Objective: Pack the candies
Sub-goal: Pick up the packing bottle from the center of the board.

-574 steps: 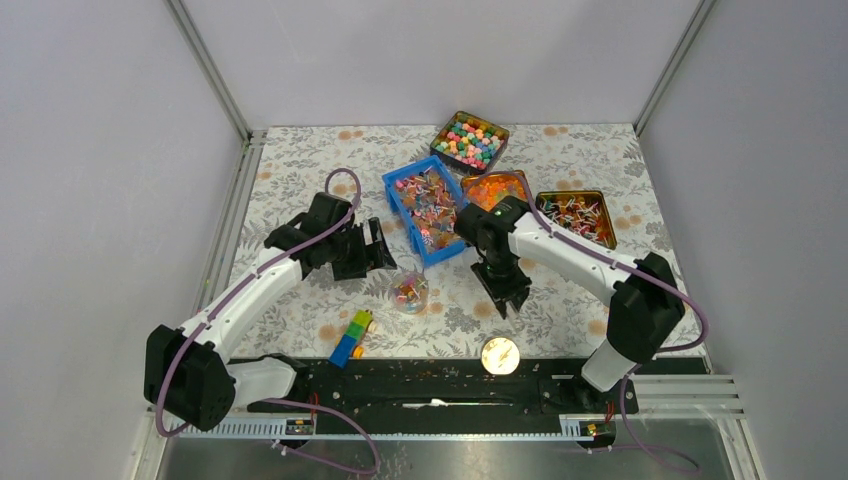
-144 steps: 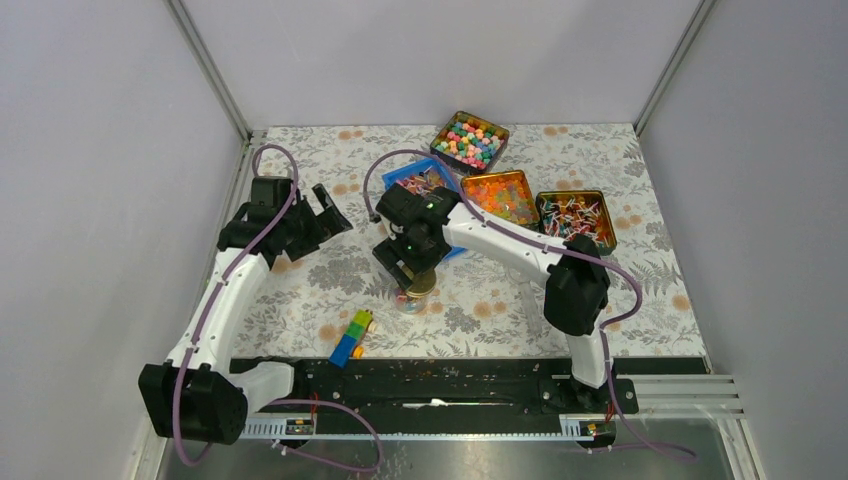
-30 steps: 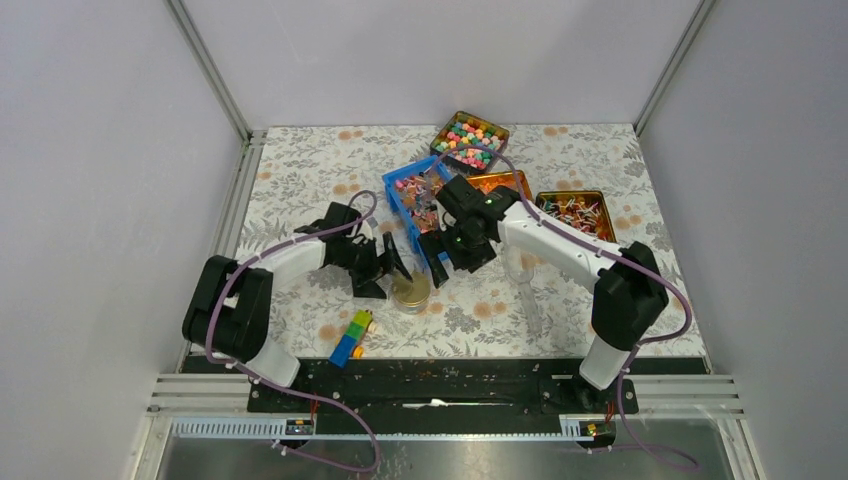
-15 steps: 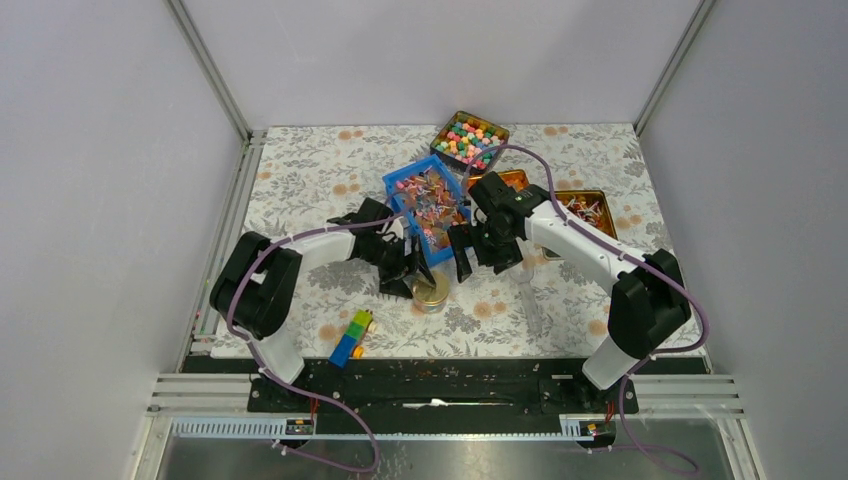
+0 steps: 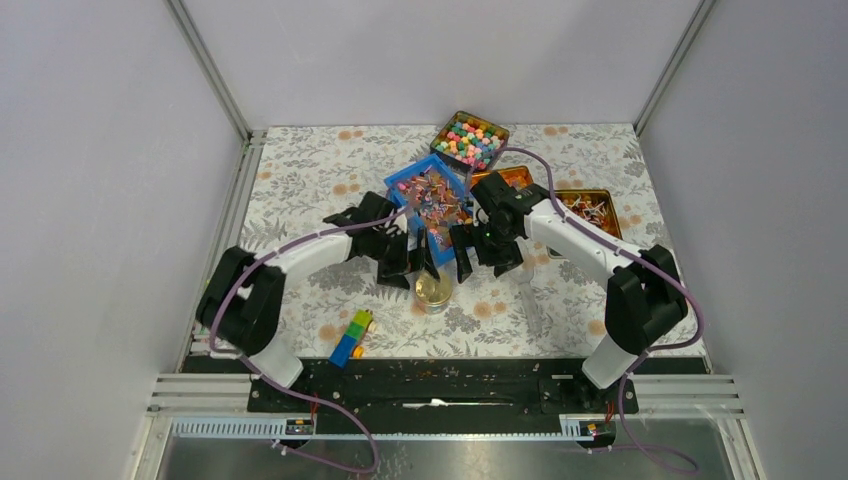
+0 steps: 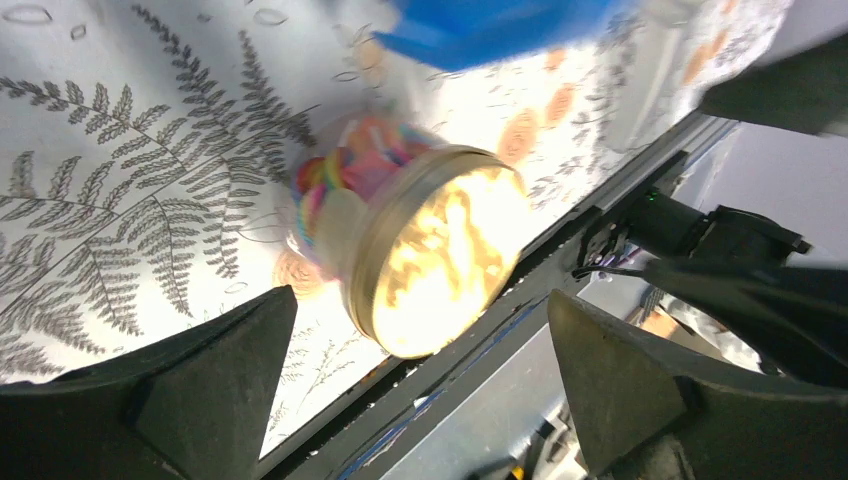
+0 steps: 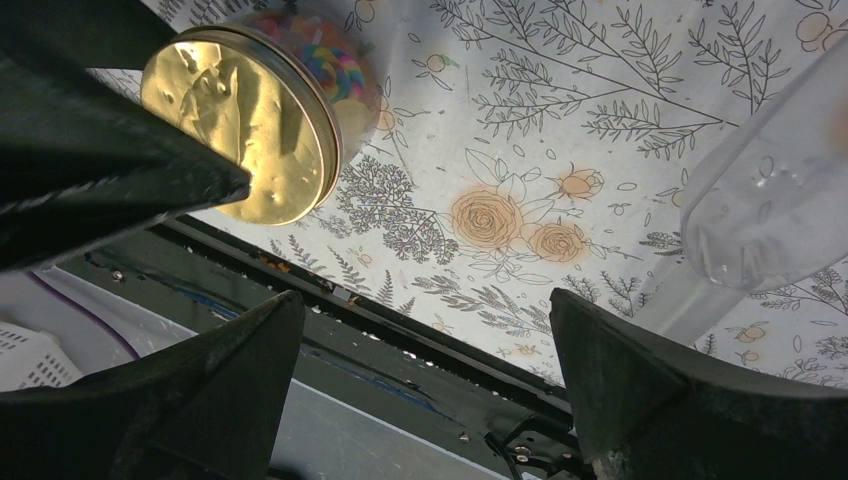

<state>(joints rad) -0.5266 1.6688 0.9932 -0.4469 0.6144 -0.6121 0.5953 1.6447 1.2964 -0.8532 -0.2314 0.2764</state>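
A lidded jar (image 5: 433,290) of candies (image 6: 345,165) stands mid-table, with a blue tray (image 5: 408,169) holding more at its twelve o'clock. The left gripper (image 6: 420,300) hovers wide open at eleven o'clock, not touching. The right gripper (image 7: 425,330) is also wide, at two o'clock. Packing looks done. The next move is probably drawing the left gripper back from the jar.

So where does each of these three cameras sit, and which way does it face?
Top external: fixed above and behind the arms, looking down on the table; both arms show.
Left wrist: on the left arm, facing the gold-lidded jar between the fingers of the left gripper.
Right wrist: on the right arm, facing down at the table; the right gripper frames it.
Shared: all three show the jar.
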